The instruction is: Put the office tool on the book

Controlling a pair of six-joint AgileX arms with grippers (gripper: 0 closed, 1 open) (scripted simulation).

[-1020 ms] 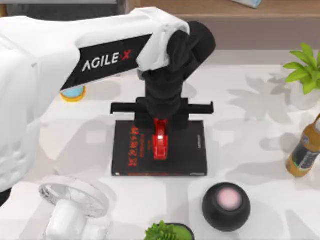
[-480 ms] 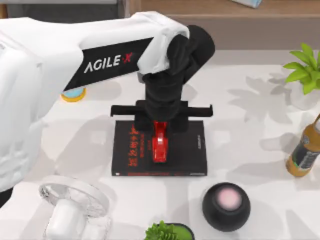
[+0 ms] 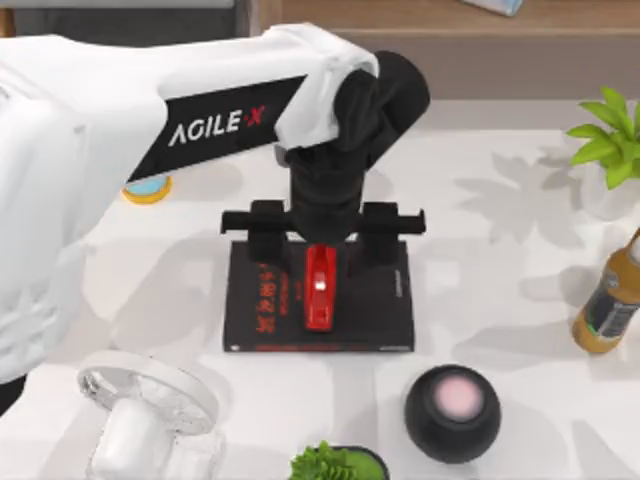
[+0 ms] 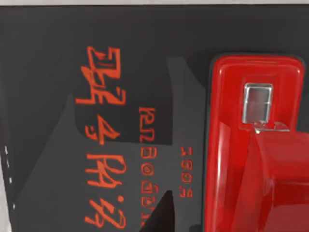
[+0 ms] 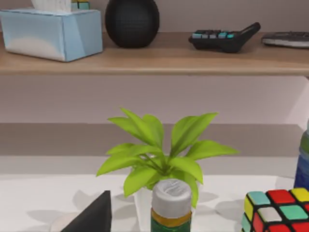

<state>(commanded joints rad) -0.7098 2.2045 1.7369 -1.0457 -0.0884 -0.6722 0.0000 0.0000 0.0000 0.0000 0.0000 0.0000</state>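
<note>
Top view has the red stapler (image 3: 320, 289) lying flat on the black book (image 3: 380, 300), near the middle of the cover and just right of the red lettering. The left gripper (image 3: 322, 238) hangs over the book's far edge, fingers spread wide to either side of the stapler and gripping nothing. Left wrist view looks straight down on the stapler's glossy shell (image 4: 256, 145) and its metal window. It looks rigid, light and slick, so any regrasp is best taken across its narrow flanks at mid-length. The task appears done. Near the bench's front edge stands a round black object with a pink top. The right arm is parked off to the right.
</note>
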